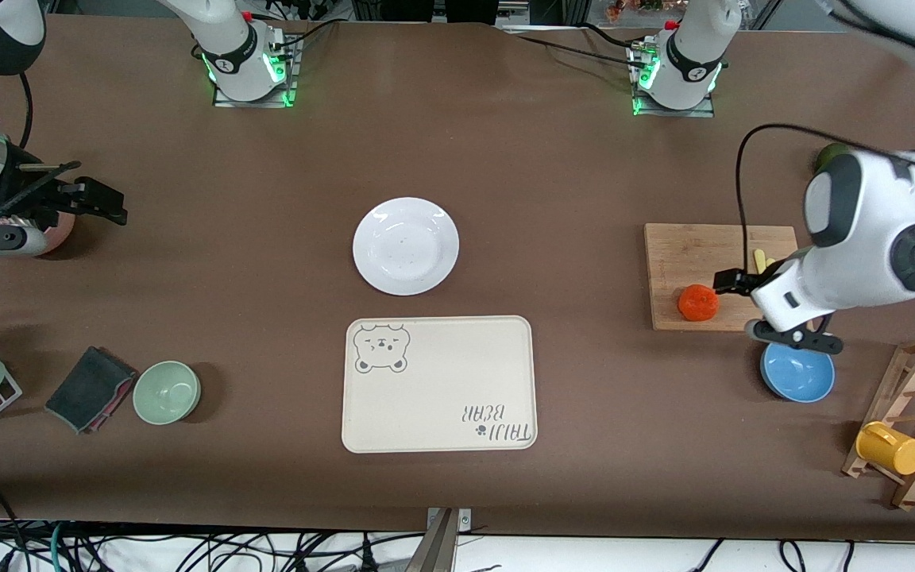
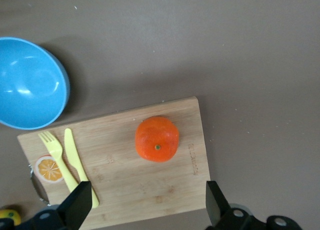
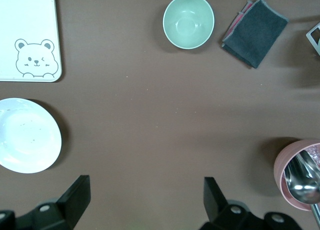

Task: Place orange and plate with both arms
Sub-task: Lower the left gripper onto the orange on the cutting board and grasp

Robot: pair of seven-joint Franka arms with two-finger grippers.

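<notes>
The orange [image 1: 698, 303] lies on a wooden cutting board [image 1: 712, 254] toward the left arm's end of the table. My left gripper [image 1: 779, 318] hangs open and empty above the board's edge; in the left wrist view the orange [image 2: 157, 139] lies ahead of the gripper [image 2: 145, 210], apart from it. The white plate [image 1: 406, 246] sits mid-table, just farther from the front camera than the cream bear tray [image 1: 439, 384]. My right gripper [image 1: 25, 222] is open and empty over bare table at the right arm's end, with the plate [image 3: 27, 135] well off to one side of the gripper [image 3: 145, 205].
A blue bowl [image 1: 797, 373] sits beside the board, nearer the camera. A yellow fork [image 2: 57, 157] and knife [image 2: 77, 160] lie on the board. A pink cup of spoons [image 3: 300, 175], a green bowl [image 1: 167, 392] and a dark cloth [image 1: 90, 388] are at the right arm's end. A wooden mug rack [image 1: 914, 413] holds a yellow mug.
</notes>
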